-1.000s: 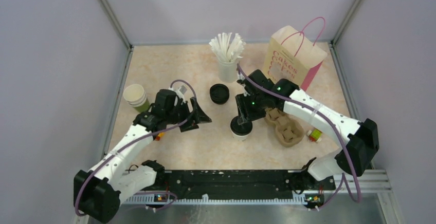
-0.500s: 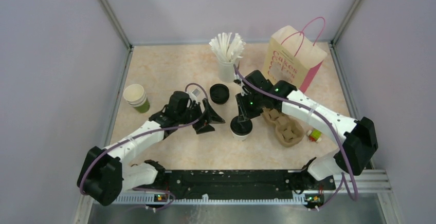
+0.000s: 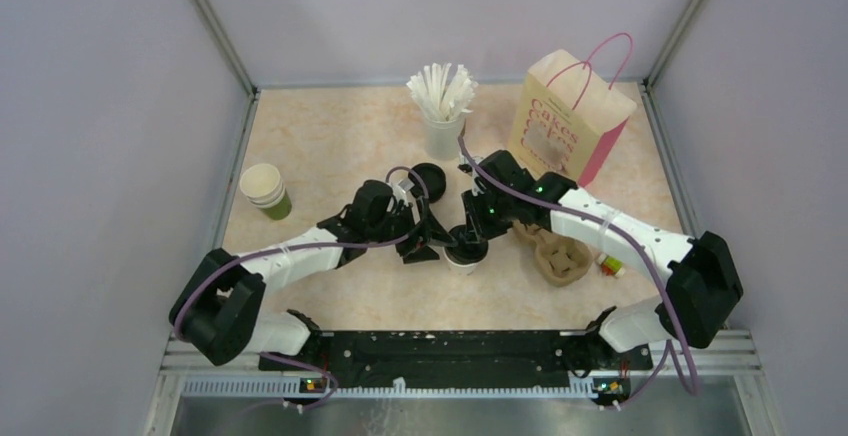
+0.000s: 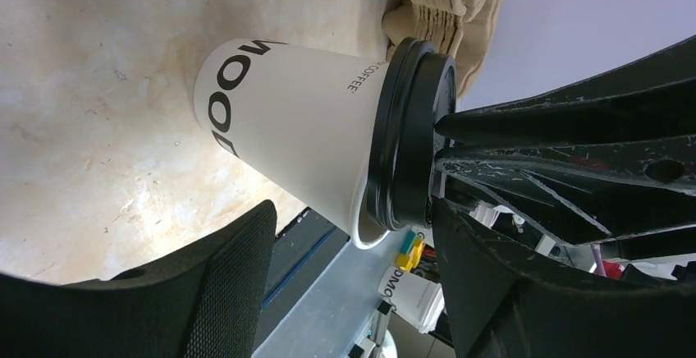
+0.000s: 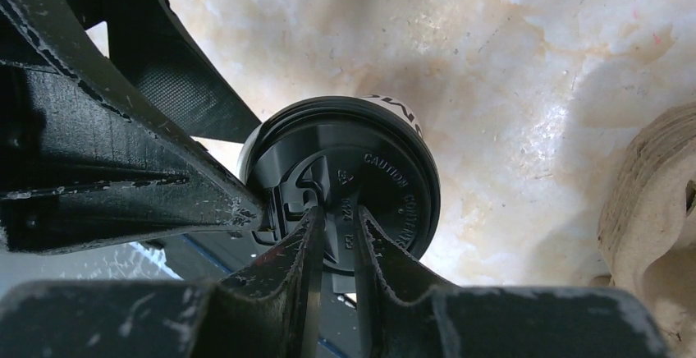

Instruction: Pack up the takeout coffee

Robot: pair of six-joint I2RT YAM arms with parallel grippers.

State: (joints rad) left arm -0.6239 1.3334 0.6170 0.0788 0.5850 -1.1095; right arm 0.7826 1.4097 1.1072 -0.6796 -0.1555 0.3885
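The takeout coffee (image 3: 465, 253), a white paper cup (image 4: 287, 120) with a black lid (image 5: 361, 177), stands mid-table. From its left side my left gripper (image 3: 430, 239) comes in open. In the left wrist view its two fingers flank the cup's near edge without touching it (image 4: 353, 220). My right gripper (image 3: 473, 231) hangs over the cup, its jaws almost together with a thin slit between them. Its tips (image 5: 336, 214) rest on the top of the lid. I see only lid surface through the slit.
A brown pulp cup carrier (image 3: 555, 251) lies just right of the cup. Behind stand a paper bag (image 3: 570, 121), a cup of white straws (image 3: 440, 106) and a stack of black lids (image 3: 428, 178). Lidless paper cups (image 3: 263, 191) sit far left.
My left arm has swung right until its open jaws reach the cup. The right gripper's jaws have narrowed to a slit on the lid and shifted slightly.
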